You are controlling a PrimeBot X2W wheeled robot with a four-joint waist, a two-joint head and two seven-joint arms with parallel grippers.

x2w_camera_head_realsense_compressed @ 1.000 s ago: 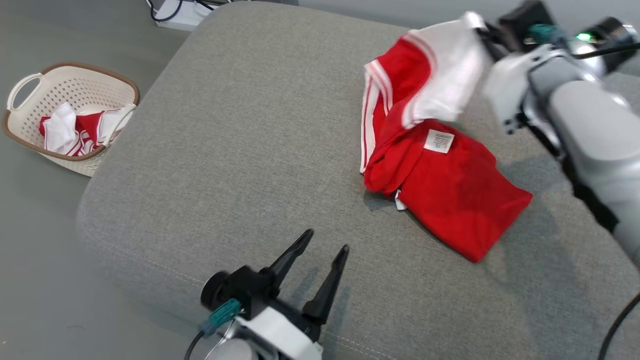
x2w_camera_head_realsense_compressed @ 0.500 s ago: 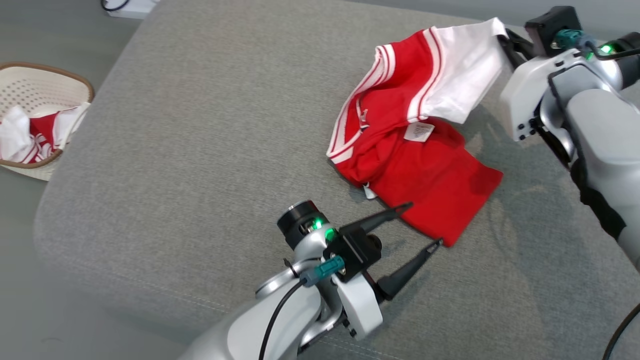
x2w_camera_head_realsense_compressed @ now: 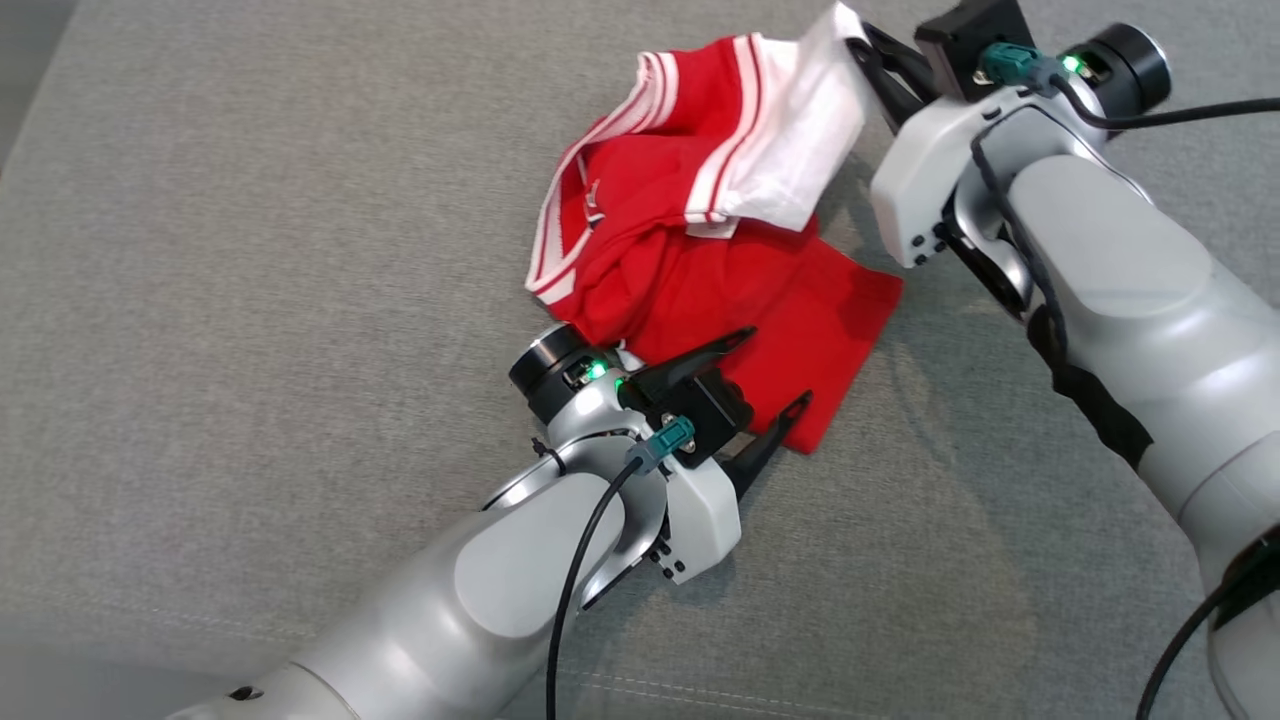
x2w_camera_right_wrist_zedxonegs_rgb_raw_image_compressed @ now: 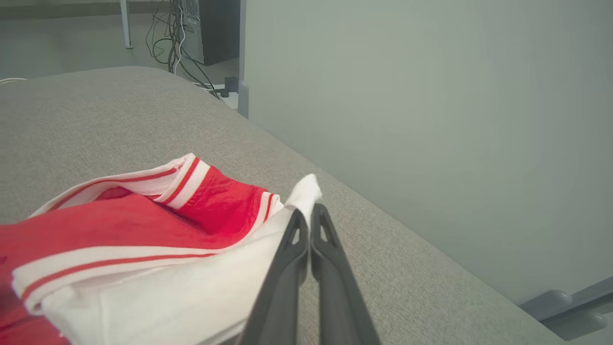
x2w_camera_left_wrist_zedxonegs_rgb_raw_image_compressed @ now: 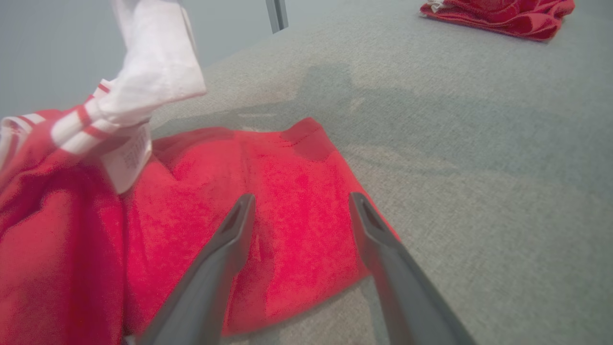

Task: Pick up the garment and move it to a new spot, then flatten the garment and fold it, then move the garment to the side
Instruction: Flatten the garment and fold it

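Left hand [x2w_camera_head_realsense_compressed: 779, 365], fingers spread, hovers at the near red corner of the garment [x2w_camera_head_realsense_compressed: 690, 285], straight ahead of it; right hand [x2w_camera_head_realsense_compressed: 864, 38] (pinching the far white end) holds that aloft.

A broad grey upholstered cushion [x2w_camera_head_realsense_compressed: 250, 300] is seen, crossed by a stitched seam [x2w_camera_head_realsense_compressed: 720, 692] low in the head view. Behind it a plain pale wall [x2w_camera_right_wrist_zedxonegs_rgb_raw_image_compressed: 431, 96] is shown, and tangled cables [x2w_camera_right_wrist_zedxonegs_rgb_raw_image_compressed: 179, 48] are gathered beside a dark box [x2w_camera_right_wrist_zedxonegs_rgb_raw_image_compressed: 218, 28] on the grey floor [x2w_camera_right_wrist_zedxonegs_rgb_raw_image_compressed: 62, 43].
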